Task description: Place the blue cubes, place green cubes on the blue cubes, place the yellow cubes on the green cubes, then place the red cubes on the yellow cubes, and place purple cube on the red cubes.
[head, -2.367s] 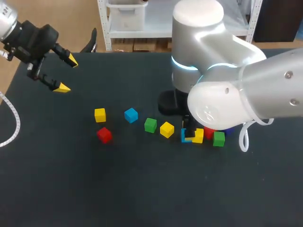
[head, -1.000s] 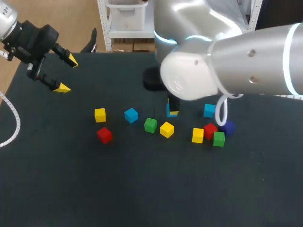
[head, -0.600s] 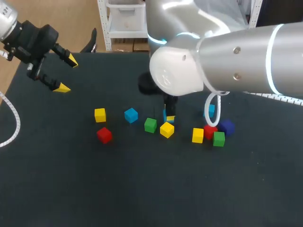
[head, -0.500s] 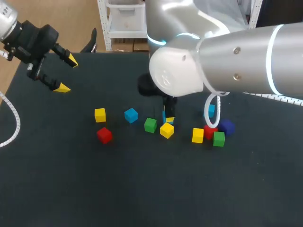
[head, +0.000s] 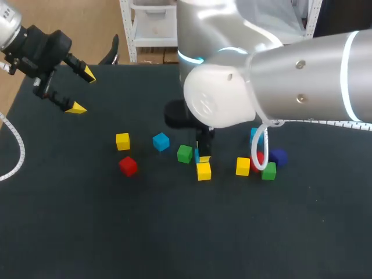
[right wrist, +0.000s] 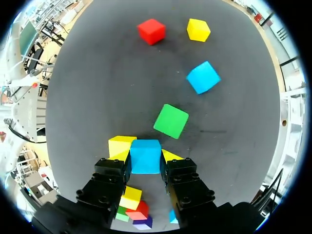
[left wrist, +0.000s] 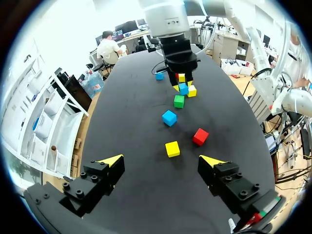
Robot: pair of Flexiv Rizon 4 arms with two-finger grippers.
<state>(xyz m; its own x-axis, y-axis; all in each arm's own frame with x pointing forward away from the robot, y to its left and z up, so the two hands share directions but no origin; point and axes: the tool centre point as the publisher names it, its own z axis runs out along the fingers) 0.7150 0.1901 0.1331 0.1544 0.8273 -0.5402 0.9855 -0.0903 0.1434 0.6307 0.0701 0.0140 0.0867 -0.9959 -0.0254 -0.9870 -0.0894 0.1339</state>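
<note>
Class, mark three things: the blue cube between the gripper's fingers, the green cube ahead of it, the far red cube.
held blue cube (right wrist: 145, 156), right wrist view, top face.
green cube (right wrist: 171, 121), right wrist view, top face.
far red cube (right wrist: 151, 30), right wrist view, top face.

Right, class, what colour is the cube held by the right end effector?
Blue. The cube in the right end effector shows best in the right wrist view.

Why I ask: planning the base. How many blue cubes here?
3. One blue cube near the green cube; a second blue cube in the right claw; a third blue cube partly behind the right arm. The arm may hide more.
</note>
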